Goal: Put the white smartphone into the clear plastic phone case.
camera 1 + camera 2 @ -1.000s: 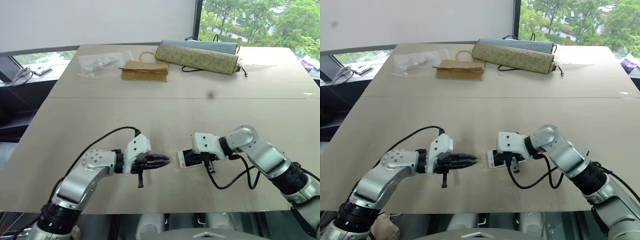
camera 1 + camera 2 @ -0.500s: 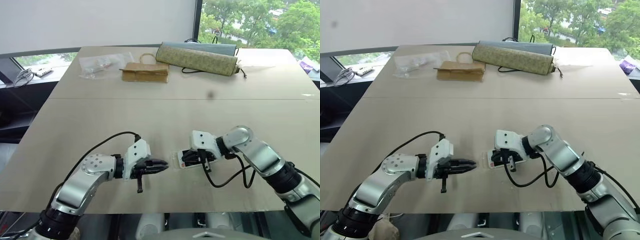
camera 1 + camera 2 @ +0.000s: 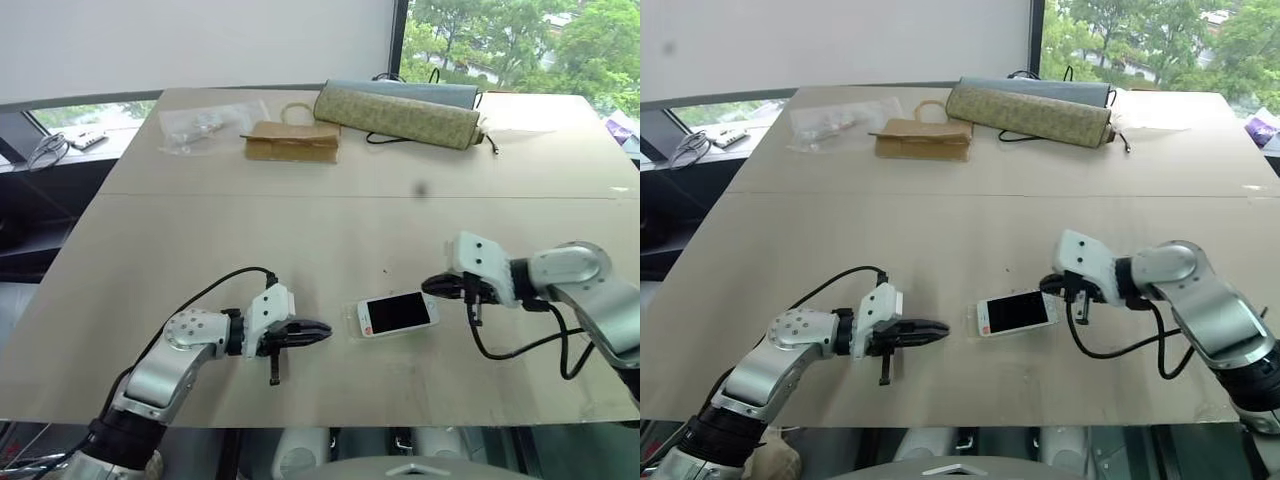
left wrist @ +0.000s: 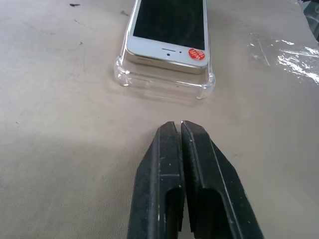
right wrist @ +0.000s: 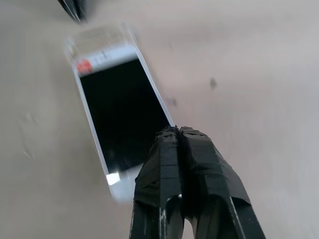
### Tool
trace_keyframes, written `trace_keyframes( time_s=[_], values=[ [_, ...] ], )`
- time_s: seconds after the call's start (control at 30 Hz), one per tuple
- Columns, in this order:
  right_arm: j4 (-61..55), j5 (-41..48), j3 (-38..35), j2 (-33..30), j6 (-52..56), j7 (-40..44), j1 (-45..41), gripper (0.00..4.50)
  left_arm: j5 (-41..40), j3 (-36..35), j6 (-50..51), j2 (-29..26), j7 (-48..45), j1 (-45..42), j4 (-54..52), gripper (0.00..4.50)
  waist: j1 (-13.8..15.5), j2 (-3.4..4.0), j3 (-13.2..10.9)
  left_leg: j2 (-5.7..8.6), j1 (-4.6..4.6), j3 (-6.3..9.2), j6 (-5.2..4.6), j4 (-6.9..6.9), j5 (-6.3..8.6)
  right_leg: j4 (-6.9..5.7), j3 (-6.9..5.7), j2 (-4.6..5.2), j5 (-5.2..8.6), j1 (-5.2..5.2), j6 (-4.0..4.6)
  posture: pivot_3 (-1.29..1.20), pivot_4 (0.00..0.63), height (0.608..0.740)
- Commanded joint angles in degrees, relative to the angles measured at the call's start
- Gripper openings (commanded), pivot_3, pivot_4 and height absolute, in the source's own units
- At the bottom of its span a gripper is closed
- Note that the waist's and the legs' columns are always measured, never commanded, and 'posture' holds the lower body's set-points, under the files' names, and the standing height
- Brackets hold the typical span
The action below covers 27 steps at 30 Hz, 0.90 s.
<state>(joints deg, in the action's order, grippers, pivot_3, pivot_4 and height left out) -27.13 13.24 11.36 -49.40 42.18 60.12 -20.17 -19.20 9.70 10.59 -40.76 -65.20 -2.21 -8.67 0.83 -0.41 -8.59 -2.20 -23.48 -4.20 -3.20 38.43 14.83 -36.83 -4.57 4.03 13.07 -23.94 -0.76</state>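
Left gripper (image 3: 318, 331) near front edge of table (image 3: 300, 230), fingers (image 4: 172, 164) pressed together, holding nothing, tip aimed at phone's red-marked end, just short of it. White smartphone (image 3: 397, 313) screen up, lying in clear plastic phone case (image 4: 164, 82), near front edge around mid-width; case rim sticking out past red-marked end. Crinkled clear film (image 4: 286, 52) flat on table beside case. Right gripper (image 3: 432, 286) just off phone's other end, raised, fingers (image 5: 182, 159) pressed together, empty. Paper bag (image 3: 291, 141), rolled mat (image 3: 396, 116), plastic bag (image 3: 203, 123) along far edge.
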Motion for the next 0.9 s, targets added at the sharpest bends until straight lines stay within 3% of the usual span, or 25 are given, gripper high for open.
trace_keyframes(
  time_s=[0.03, 0.5, 0.9],
  values=[
    [-2.15, 0.10, -2.89, -1.92, -0.85, -1.24, 1.03, 0.00, 2.18, 1.13, -0.32, 0.78, 0.62, -0.75, 1.99, 0.17, 0.05, 0.00, 0.00, 0.00, 0.01, 0.01, 0.00, 0.02, 0.00, 0.00, -0.02, 0.00, 0.00, 0.01, 0.00, 0.00, 0.150, 0.740],
    [-1.44, -2.82, 0.15, -5.41, -2.43, -2.19, 5.62, 0.00, 4.48, 4.48, 6.77, 3.69, 3.75, -6.69, -1.20, 0.17, 0.10, -0.03, -0.01, 0.03, -0.15, 0.06, -0.01, 0.15, 0.00, 0.00, -0.08, -0.25, -0.09, 0.00, -0.29, 0.00, 0.150, 0.740],
    [-3.14, -3.46, 7.19, -1.83, -2.01, -1.32, 2.04, 0.00, 5.00, 4.78, 9.14, 4.53, 4.35, -9.12, -1.43, 0.17, 0.12, -0.03, -0.02, 0.02, -0.15, 0.08, -0.02, 0.18, 0.00, 0.00, -0.05, -0.26, -0.02, 0.01, -0.39, 0.00, 0.150, 0.740]
  ],
)
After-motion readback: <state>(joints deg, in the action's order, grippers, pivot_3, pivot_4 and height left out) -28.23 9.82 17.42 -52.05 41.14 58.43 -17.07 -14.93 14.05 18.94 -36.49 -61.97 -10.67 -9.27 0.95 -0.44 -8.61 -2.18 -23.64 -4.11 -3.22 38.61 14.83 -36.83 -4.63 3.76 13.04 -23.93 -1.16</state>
